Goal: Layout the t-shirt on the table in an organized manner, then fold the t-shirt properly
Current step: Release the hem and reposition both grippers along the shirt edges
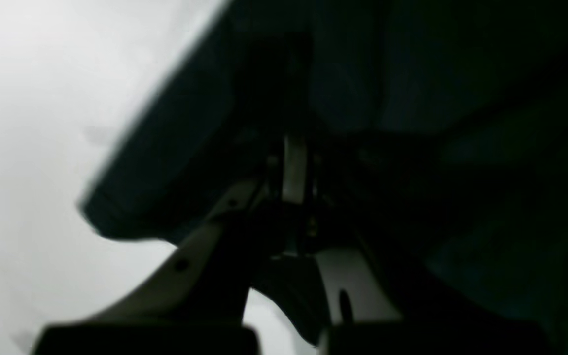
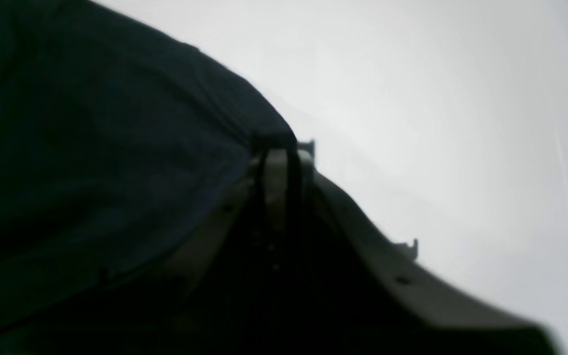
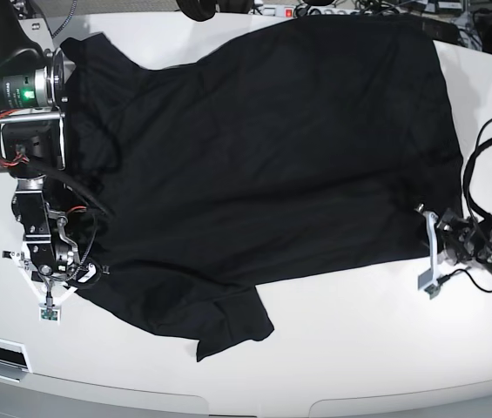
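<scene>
- Black t-shirt (image 3: 272,165) lies spread over the white worktop (image 3: 359,348), covering most of the upper and middle surface in the base view; wrinkled, not folded.
- One sleeve (image 3: 228,326) sticks out toward the near edge of the worktop, partly turned over on itself.
- Right pincer (image 3: 58,266) sits at the shirt's edge on the base view's left side, low against the worktop, touching the cloth.
- Right wrist view: fingers drawn close together, with a dark strip of the t-shirt (image 2: 91,148) edge caught between them at the tips of the right pincer (image 2: 284,148); cloth drapes away to the left, bare worktop (image 2: 437,98) to the right.
- Left pincer (image 3: 428,252) sits at the opposite shirt edge, on the base view's right side, at the cloth's corner.
- Left wrist view: blurred and dark; left pincer (image 1: 294,172) fingers pressed together, t-shirt (image 1: 387,98) fabric bunched around the tips and apparently pinched; worktop (image 1: 27,123) bright at left.
- The shirt stretches between the two pincers across the worktop.
</scene>
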Available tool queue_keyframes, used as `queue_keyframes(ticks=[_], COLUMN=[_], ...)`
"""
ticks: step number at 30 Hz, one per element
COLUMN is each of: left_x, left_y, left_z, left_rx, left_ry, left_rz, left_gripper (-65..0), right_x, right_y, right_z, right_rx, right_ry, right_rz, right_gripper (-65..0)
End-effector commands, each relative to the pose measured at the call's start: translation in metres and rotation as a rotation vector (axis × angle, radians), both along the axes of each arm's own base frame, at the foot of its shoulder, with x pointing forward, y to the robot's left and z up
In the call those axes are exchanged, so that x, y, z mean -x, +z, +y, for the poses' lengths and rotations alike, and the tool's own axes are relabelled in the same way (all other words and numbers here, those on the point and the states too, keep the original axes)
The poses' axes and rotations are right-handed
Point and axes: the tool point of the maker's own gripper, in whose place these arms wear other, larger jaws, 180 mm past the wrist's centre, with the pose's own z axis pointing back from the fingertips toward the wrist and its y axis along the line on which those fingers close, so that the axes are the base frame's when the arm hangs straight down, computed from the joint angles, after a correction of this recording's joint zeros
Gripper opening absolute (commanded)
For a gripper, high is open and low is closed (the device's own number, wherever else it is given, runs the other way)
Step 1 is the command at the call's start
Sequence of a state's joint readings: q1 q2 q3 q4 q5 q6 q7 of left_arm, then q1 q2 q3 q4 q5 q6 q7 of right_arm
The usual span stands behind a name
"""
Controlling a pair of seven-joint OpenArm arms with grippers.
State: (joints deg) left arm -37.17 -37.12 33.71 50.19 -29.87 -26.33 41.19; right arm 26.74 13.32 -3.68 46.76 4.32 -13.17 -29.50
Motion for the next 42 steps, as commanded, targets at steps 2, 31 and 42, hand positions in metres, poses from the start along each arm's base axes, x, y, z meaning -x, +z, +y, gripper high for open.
queue_keyframes(ticks=[2,31,42], left_x=[-0.034,0.055,0.087], left_y=[0.031,0.025,-0.062], left_z=[0.0,-0.028,-0.006], left_rx=[-0.019,0.401,0.083], left_ry=[-0.035,0.007,-0.015], left_rz=[-0.135,0.238,0.146], left_gripper=[-65.0,-65.0,-65.0], right_x=[-0.03,0.064,0.095], right_y=[0.037,0.068,0.038], right_z=[-0.004,0.124,0.121], right_rx=[0.034,-0.594,-0.627], right_ry=[0.04,0.916,0.889], right_rz=[-0.09,0.199,0.275], right_gripper=[-45.5,-65.0,-65.0])
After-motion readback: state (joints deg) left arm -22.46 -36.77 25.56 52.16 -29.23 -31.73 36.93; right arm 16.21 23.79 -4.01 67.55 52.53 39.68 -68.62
